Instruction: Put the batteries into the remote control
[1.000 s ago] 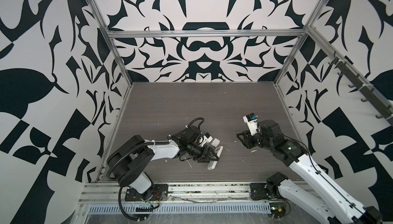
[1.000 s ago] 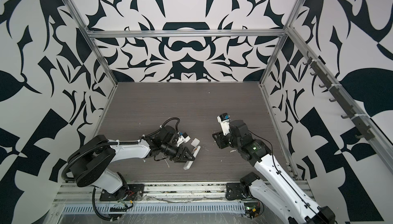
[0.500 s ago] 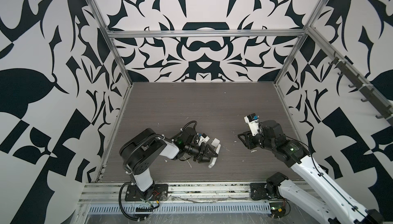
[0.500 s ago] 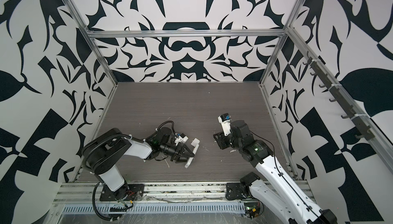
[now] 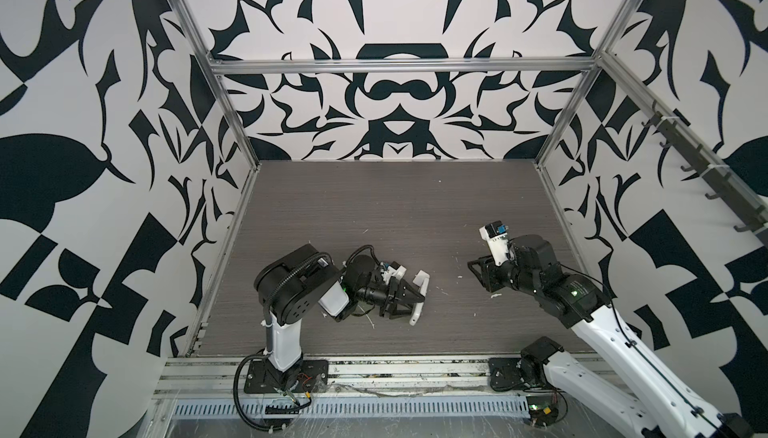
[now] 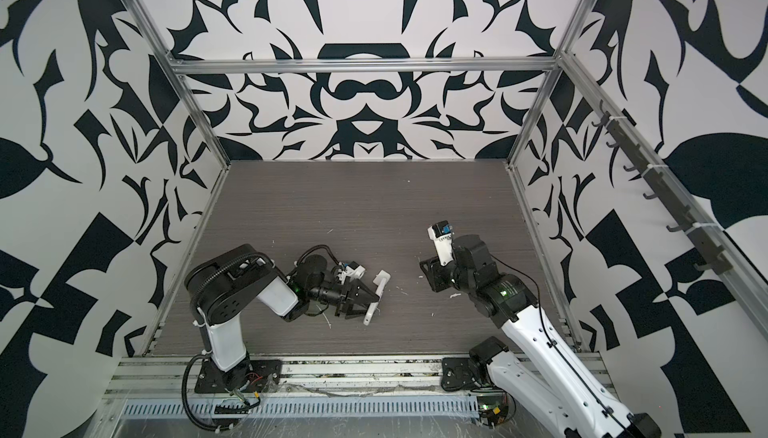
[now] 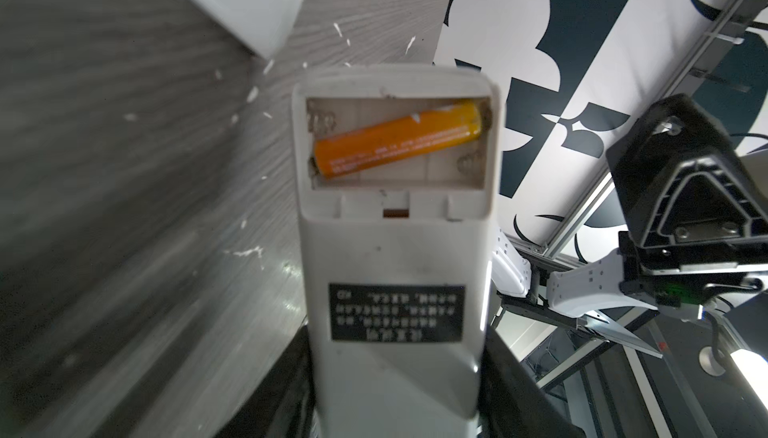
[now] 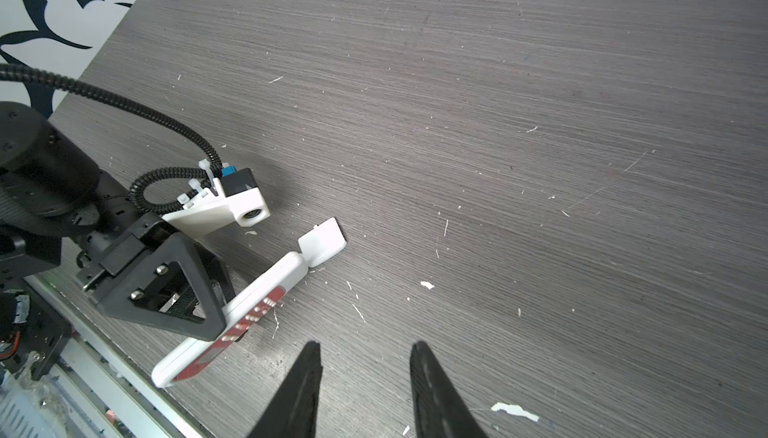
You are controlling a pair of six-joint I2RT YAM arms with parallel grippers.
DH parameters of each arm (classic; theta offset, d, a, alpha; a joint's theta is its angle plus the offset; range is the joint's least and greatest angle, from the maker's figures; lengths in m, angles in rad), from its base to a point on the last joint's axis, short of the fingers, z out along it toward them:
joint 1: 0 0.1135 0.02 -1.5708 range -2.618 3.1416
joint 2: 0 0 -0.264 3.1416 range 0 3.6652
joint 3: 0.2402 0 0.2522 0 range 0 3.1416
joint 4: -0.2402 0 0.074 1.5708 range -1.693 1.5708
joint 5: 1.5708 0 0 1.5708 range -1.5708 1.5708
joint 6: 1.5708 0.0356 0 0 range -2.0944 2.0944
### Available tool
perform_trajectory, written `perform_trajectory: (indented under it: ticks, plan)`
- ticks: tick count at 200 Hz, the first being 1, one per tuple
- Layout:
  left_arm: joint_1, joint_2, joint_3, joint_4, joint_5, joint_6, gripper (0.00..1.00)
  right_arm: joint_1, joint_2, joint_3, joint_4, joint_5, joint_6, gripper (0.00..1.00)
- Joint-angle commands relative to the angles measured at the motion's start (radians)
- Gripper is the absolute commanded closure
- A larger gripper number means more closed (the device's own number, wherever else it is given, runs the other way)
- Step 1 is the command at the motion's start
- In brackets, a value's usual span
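Both arms: white link shells, black joint housings, black base plates bolted to the aluminium rail. Left arm (image 5: 291,290) has corrugated black conduit looping over the shoulder and on to the wrist, white zip ties at the camera end. Left end effector (image 8: 195,294): black triangular open-frame fingers (image 8: 183,290), two silver screws per finger. Left wrist camera (image 8: 245,203) is a white printed bracket with a black module and blue connector (round lens in the white block). Right arm (image 5: 582,303) shows a green LED on the black elbow housing, thin black cable along the white forearm. Right end effector (image 8: 365,390): two tapered matte black fingers
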Motion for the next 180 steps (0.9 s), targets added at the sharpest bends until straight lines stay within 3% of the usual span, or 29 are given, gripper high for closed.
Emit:
perform_trajectory:
  ticks: [1,180]
  plan:
    - [0.008,0.052,-0.015,0.198,-0.001,-0.118,0.53,-0.005,-0.01,0.043,0.008,0.013,-0.016,0.61]
    - [0.007,0.042,-0.056,0.199,-0.054,-0.285,0.49,-0.005,-0.017,0.066,-0.001,0.01,-0.025,0.62]
